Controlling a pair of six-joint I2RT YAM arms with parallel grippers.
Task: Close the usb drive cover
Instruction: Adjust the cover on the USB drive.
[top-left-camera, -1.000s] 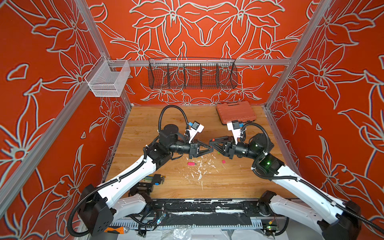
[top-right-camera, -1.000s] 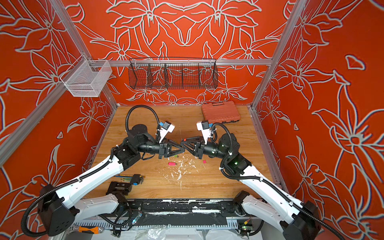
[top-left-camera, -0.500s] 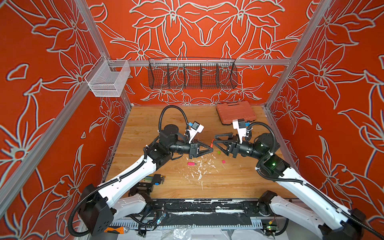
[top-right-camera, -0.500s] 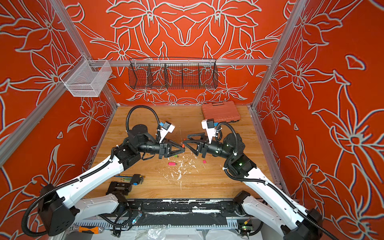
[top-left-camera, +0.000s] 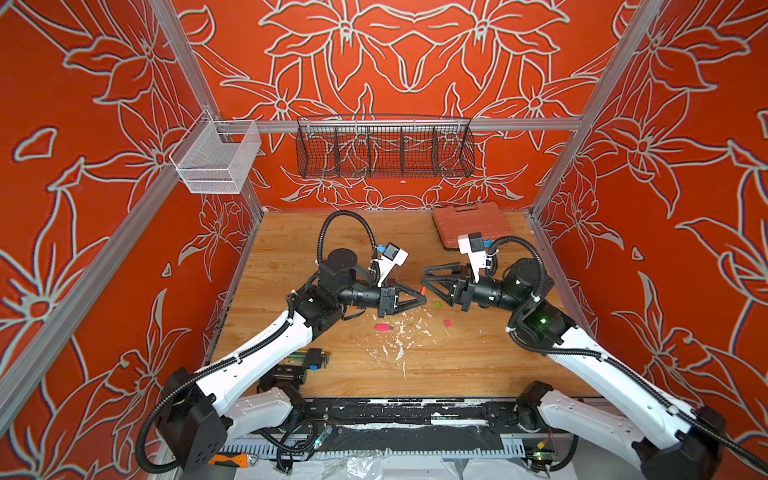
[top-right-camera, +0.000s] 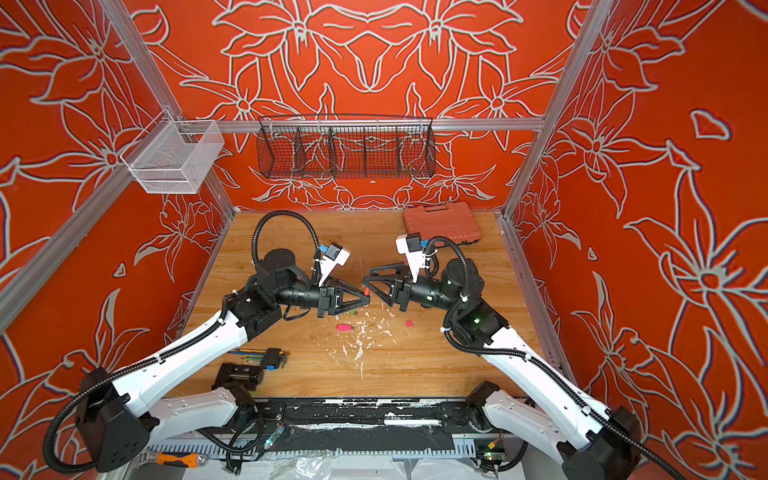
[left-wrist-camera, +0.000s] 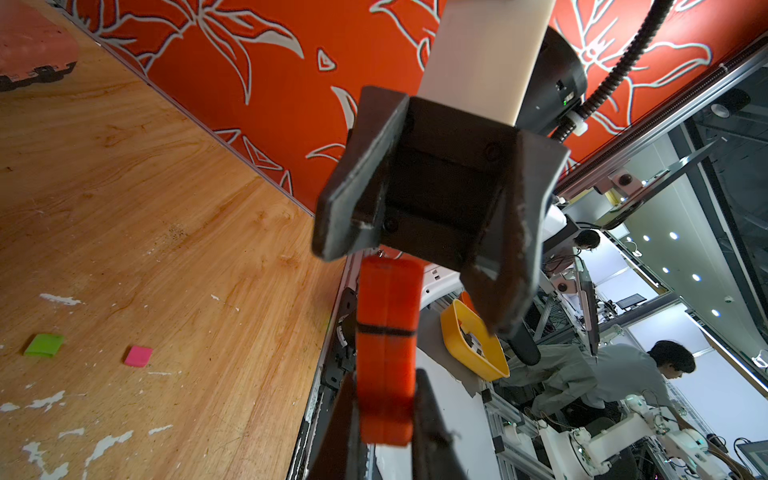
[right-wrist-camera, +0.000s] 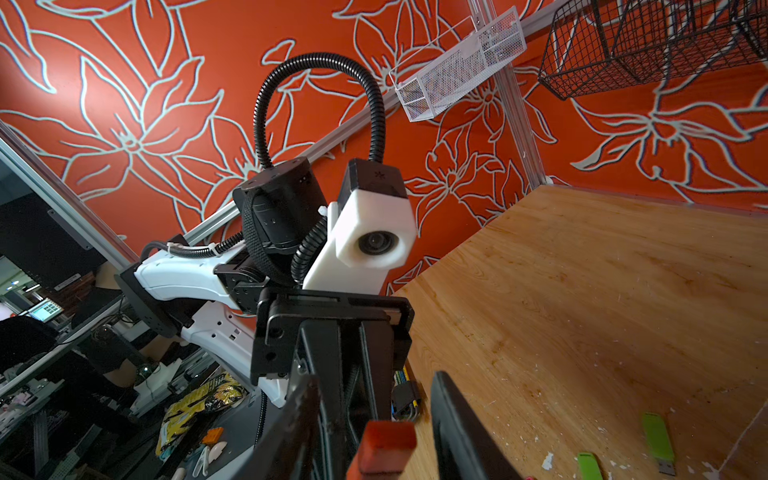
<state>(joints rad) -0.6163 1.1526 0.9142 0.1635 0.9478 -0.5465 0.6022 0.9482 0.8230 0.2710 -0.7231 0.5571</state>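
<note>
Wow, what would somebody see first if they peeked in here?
The bright orange walls with big white flowers jump out first. Then, over the middle of the wooden table, the left gripper pinches a little orange USB drive, nose to nose with the right gripper, whose jaws stand open.

- The usb drive (top-left-camera: 422, 290) is hanging over the middle of the desk (top-left-camera: 291, 249), between the left fingers (top-left-camera: 411, 302) and the right fingers (top-left-camera: 440, 269).
- A case (top-left-camera: 469, 224) is lying at the desk's back right.
</note>
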